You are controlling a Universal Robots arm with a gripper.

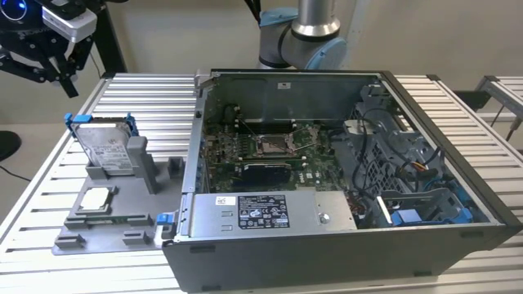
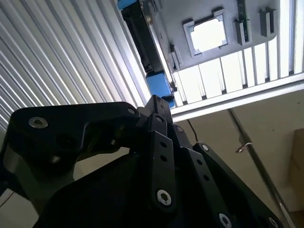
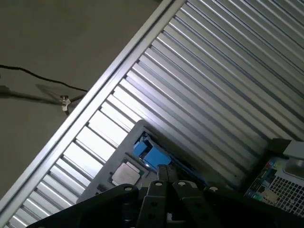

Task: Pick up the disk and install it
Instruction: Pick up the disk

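The gripper (image 2: 157, 103) is hovering high over the corner of the slatted counter (image 1: 29, 202), and in both wrist views its black fingers are pressing together at the tips with nothing between them, so it is clenched and carrying nothing. Directly beneath and just ahead of it, the disk (image 1: 106, 146) is standing on edge in a grey holder (image 1: 135, 162), its white label facing outward and its blue frame wrapping the edges. In the second wrist view the disk is showing edge-on, with a blue corner sitting right past the fingertips, yet the exterior view is showing clear air between the two. A little further below, the small square processor chip (image 1: 94, 197) is lying flat in its seat on the same grey fixture plate (image 1: 102, 239). Further off again, the open computer case (image 1: 327, 260) is lying on its side, with the long grey power supply box (image 1: 274, 211) along its nearer wall and the motherboard (image 1: 261, 153) behind it. At the far end of the case, a bay with blue plastic parts (image 1: 425, 211) is sitting empty. Judging from this, the work is sitting at the approach to the pick, with the disk untouched. Taking it is calling for the fingers to part, line up across the disk's thin upper edge, and descend squarely, without knocking the holder.
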